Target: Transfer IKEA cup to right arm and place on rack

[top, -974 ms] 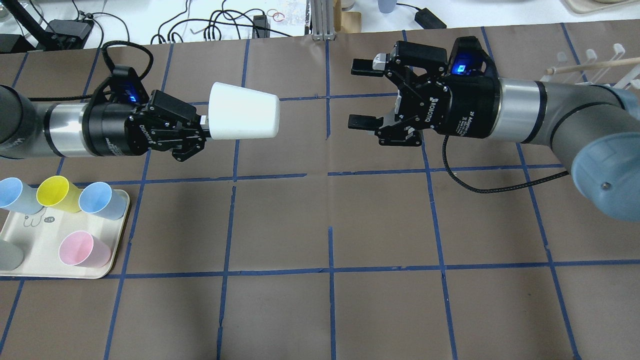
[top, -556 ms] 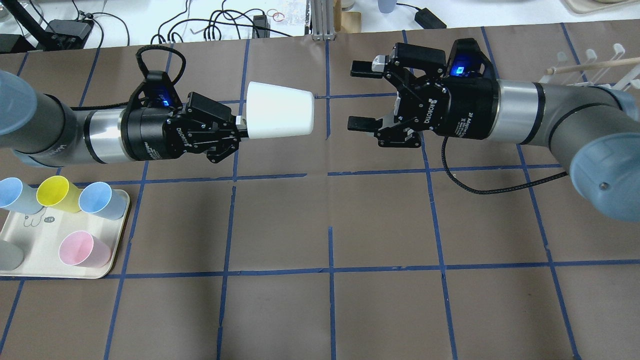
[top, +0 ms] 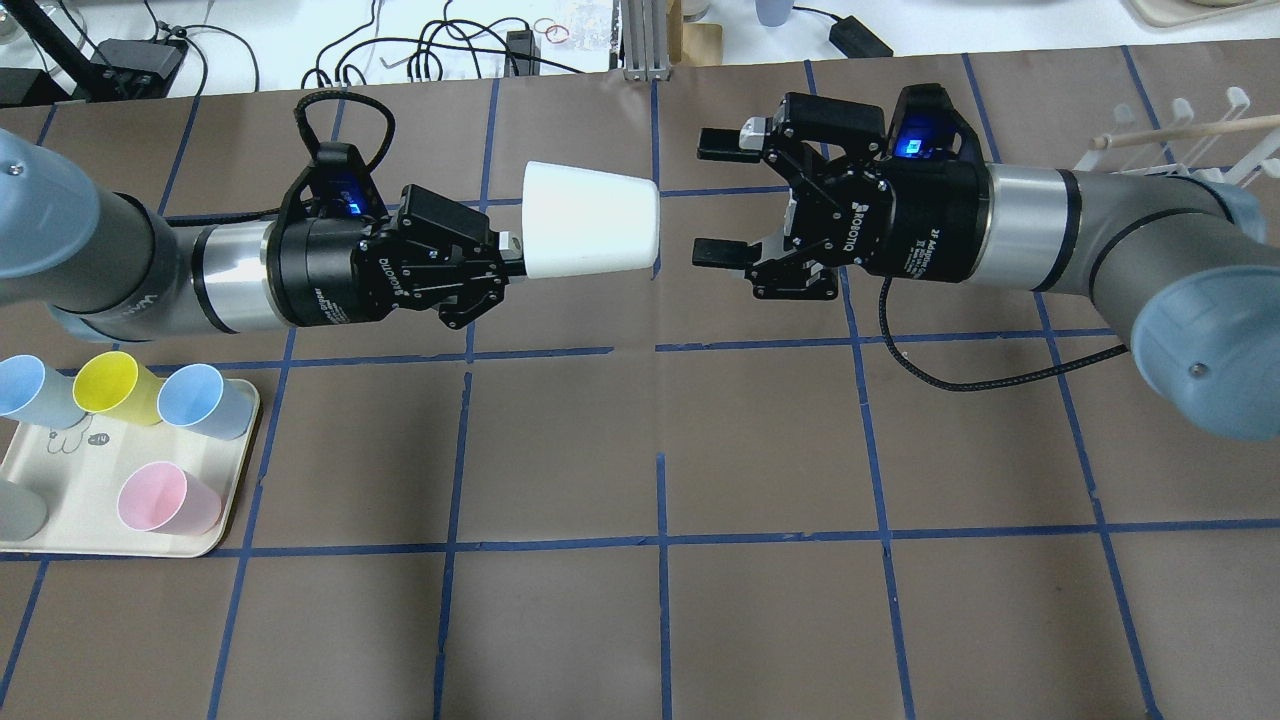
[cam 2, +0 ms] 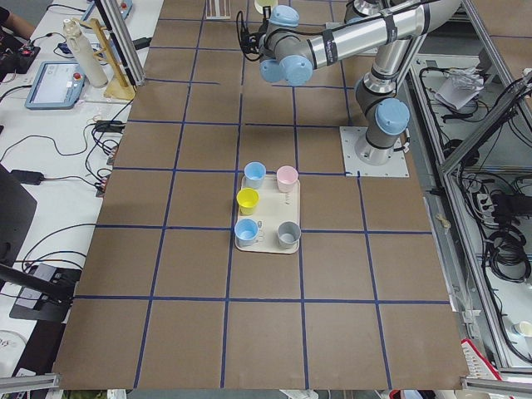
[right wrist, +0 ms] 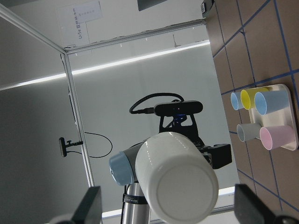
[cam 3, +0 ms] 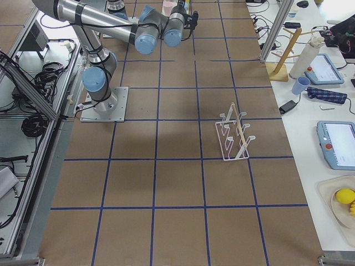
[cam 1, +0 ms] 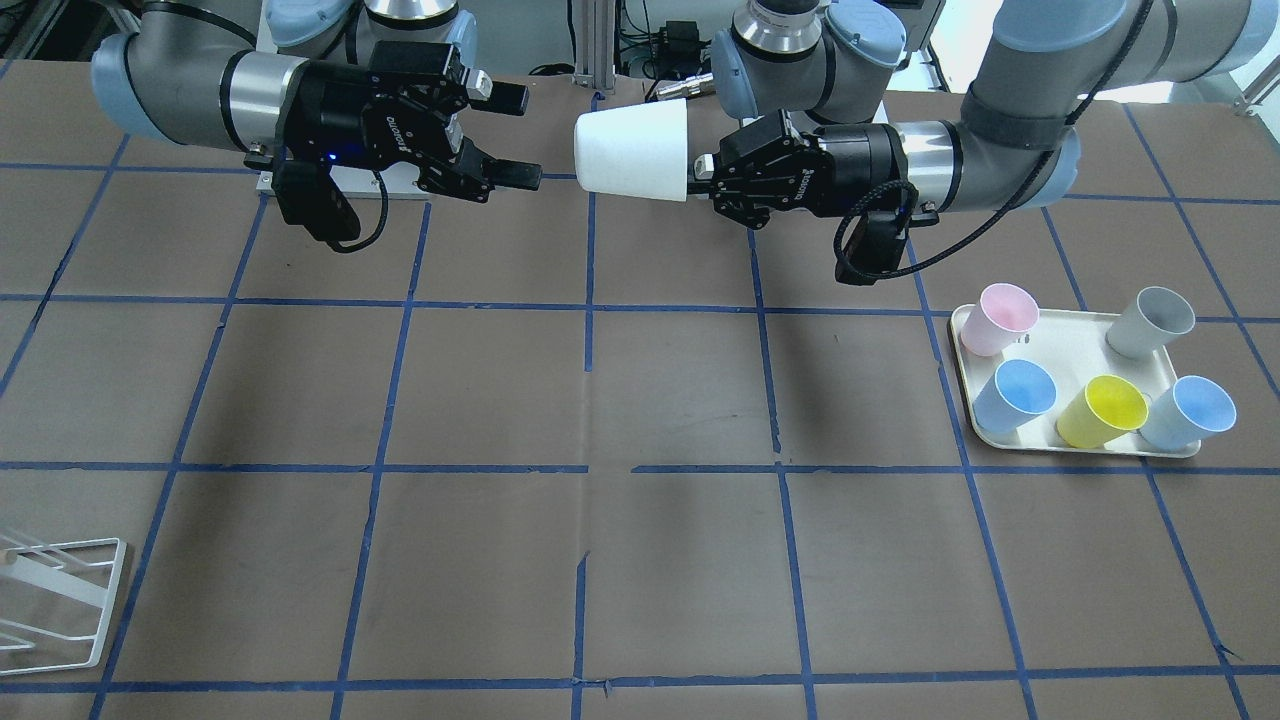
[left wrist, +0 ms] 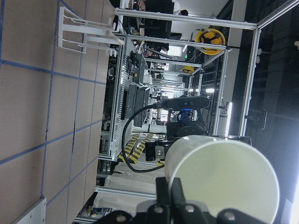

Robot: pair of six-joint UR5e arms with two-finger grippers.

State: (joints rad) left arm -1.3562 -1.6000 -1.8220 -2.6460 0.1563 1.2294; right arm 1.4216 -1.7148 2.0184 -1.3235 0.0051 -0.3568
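Note:
The off-white IKEA cup (top: 590,220) hangs level above the table's far middle, its closed base toward the right arm. My left gripper (top: 514,252) is shut on the cup's rim. My right gripper (top: 716,198) is open, its jaws spread wide, a short gap from the cup's base. In the front-facing view the cup (cam 1: 632,152) sits between the left gripper (cam 1: 700,172) and the right gripper (cam 1: 518,138). The right wrist view looks at the cup's base (right wrist: 180,182). The white wire rack (top: 1190,130) stands at the far right, behind the right arm.
A cream tray (top: 70,480) at the near left holds pink, yellow, grey and two blue cups; it also shows in the front-facing view (cam 1: 1075,350). The rack shows standing alone in the right exterior view (cam 3: 234,136). Cables and gear lie beyond the table's far edge.
My left arm has carried the cup to the right, closing most of the gap to the right gripper. The right gripper has sunk slightly and stays open.

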